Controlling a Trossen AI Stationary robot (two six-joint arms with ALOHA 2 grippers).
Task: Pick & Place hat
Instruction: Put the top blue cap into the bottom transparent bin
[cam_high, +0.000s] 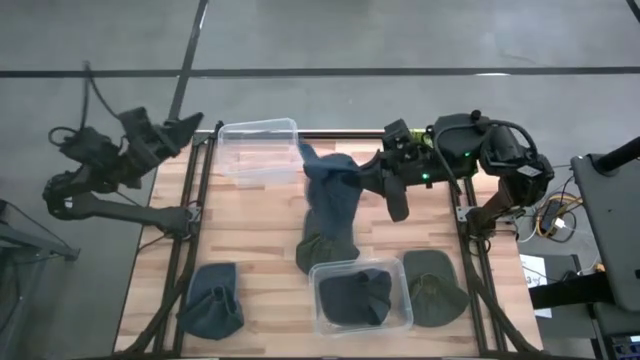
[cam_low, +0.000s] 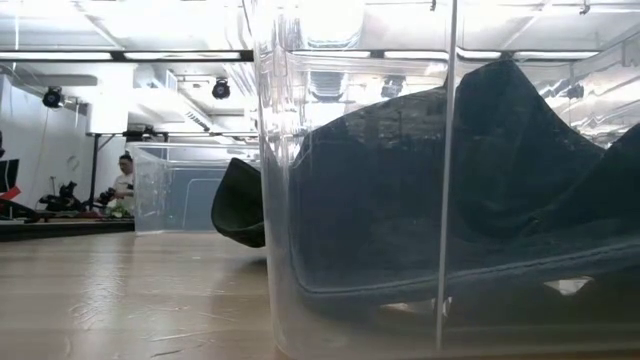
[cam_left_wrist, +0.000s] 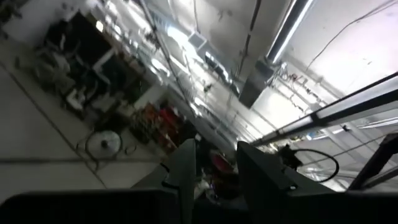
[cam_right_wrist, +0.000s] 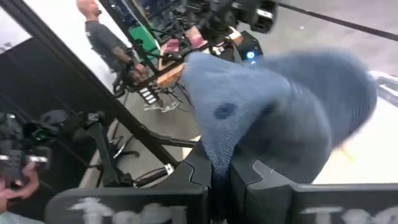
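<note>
Both arms are dark, blocky and jointed: the left arm (cam_high: 95, 165) trails a black cable, the right arm (cam_high: 470, 150) carries looping cables and small green lights.

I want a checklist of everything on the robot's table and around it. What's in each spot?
Surface: wooden table, partly bare.
Job's things: blue hat hangs from the right end effector, between the empty clear bin and the near bin, which holds a dark hat.
Clutter: a dark hat at the near left, a green hat right of the near bin.
End effectors: right one shut on the blue hat; left end effector is moving off the table's far-left corner, fingers slightly apart.
Cables: black cables on the left arm; wires by the right base.
Surroundings: grey floor; a person stands beyond the table.
</note>
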